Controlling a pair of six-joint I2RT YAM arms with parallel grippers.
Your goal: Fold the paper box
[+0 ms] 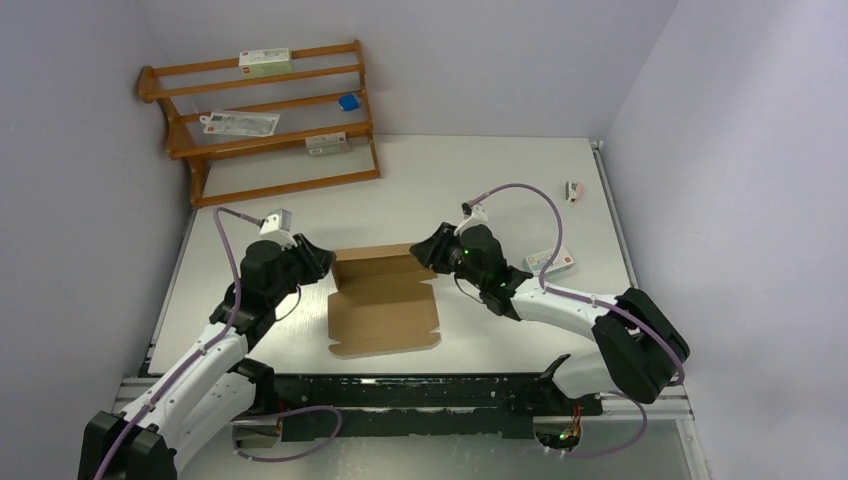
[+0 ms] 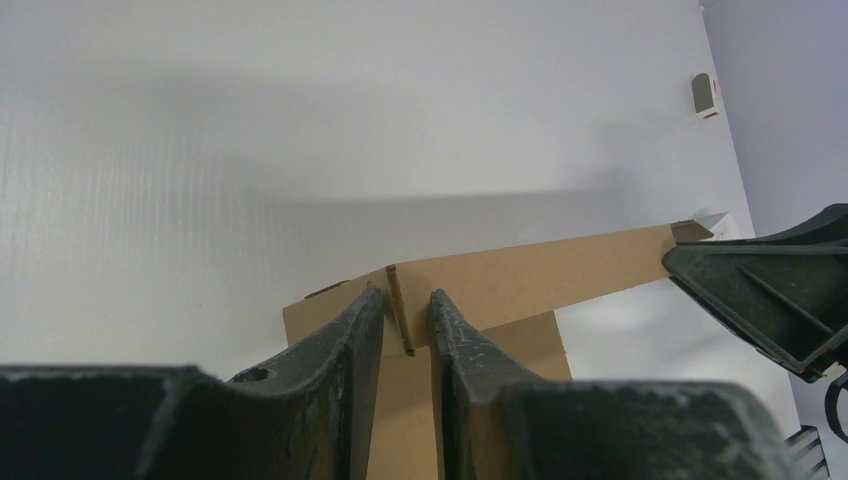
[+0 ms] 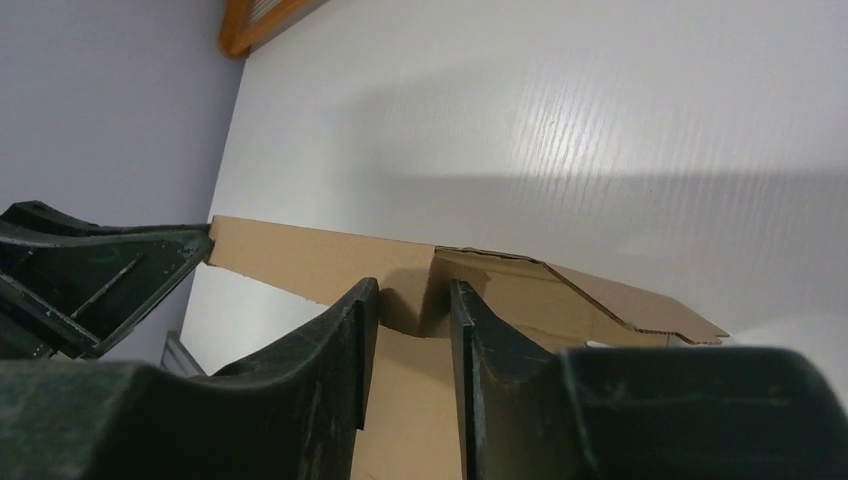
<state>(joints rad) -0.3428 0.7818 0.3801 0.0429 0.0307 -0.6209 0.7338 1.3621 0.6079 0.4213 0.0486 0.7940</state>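
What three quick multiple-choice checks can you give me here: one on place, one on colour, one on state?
1. The left gripper and right gripper are: A) near their own bases; B) at the paper box's far corners, one each; C) against the right wall.
2. The small object on the wooden rack's right side is: A) blue; B) green; C) yellow.
3. The paper box is: A) fully flat; B) closed up; C) far wall raised, near panel flat.
B: each wrist view shows fingers astride a far corner. A: it shows blue against the wood. C: the top view shows the wall standing.
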